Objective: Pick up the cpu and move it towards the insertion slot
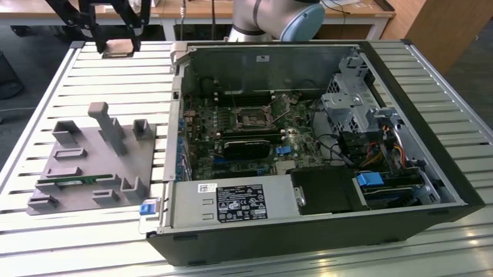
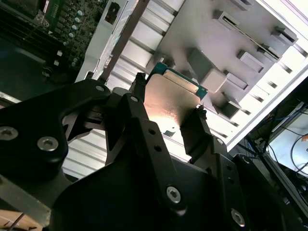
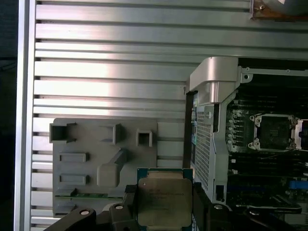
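Table: slatted metal (image 1: 92, 86), grey holder tray (image 1: 92, 167) beside PC case (image 1: 431, 144).
Gripper (image 3: 164, 204): clamped on cpu (image 3: 163, 199), metal lid facing first wrist cam.
Slot (image 1: 252, 117): well apart.

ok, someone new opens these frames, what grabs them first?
Probably the open computer case filling the exterior view's right, its square socket bare on the green board. Next, in both wrist views, the silvery chip clamped in the black pincer, held above the grey parts tray on the slatted table.
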Controlling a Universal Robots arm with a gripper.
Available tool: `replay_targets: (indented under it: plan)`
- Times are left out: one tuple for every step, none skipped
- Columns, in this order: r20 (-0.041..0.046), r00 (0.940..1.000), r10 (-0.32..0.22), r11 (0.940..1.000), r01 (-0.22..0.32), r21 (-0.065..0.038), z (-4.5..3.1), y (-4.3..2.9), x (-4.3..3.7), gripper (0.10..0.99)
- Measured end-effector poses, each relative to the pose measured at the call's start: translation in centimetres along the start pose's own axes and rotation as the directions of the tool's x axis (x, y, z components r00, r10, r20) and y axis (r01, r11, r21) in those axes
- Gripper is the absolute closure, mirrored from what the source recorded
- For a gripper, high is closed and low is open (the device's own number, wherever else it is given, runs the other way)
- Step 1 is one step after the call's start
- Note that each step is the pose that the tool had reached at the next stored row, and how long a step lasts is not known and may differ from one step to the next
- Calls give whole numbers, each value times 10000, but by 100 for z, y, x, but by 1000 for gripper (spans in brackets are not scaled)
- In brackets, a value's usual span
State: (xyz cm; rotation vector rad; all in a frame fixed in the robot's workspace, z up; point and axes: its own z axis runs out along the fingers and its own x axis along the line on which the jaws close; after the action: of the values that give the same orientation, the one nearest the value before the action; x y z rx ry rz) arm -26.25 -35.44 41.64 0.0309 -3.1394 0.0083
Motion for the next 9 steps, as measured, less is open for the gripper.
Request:
replay_targets:
  plan:
    - [1,10000,0,10000,0,0,0,0,-9,545]
    - [0,10000,0,10000,0,0,0,0,-27,545]
    - [0,10000,0,10000,0,0,0,-1,-37,545]
    - [1,10000,0,10000,0,0,0,-1,-50,545]
    - [0,10000,0,10000,0,0,0,-1,-61,545]
    - [1,10000,-1,10000,1,0,0,-2,-76,545]
    - [1,10000,0,10000,0,0,0,-2,-83,545]
    - [0,10000,0,10000,0,1,-1,-2,-98,545]
    - [1,10000,-1,10000,1,0,0,-2,-105,545]
